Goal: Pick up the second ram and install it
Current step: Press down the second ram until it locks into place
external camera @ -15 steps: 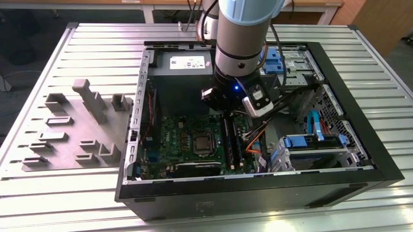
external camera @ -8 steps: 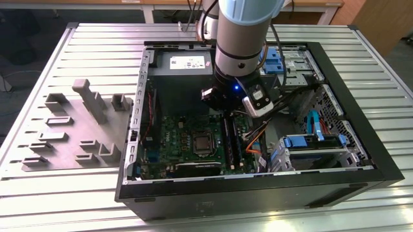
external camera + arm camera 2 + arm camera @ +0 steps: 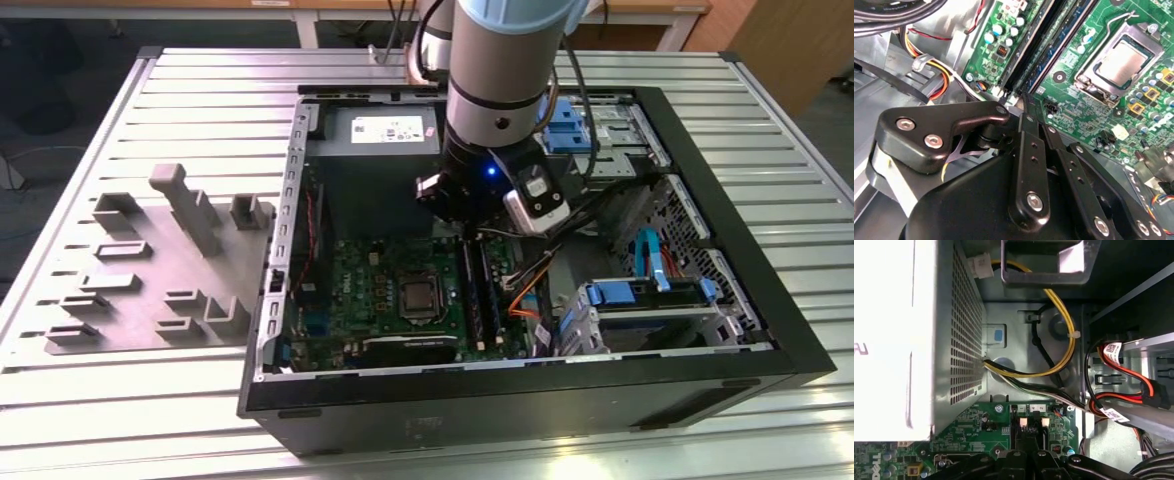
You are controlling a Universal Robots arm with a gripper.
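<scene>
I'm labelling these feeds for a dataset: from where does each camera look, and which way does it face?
Exterior view: off the arm, high, looking down into the open PC case; shows the arm and gripper.
Second wrist view: on the wrist, looking past the gripper at the motherboard.
First wrist view: on the wrist, facing the power supply and cables.
All share the motherboard.

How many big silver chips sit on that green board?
1: the silver chip sits mid-board, on the exterior view's left of the memory slots. The arm hides part of the green board.
</scene>
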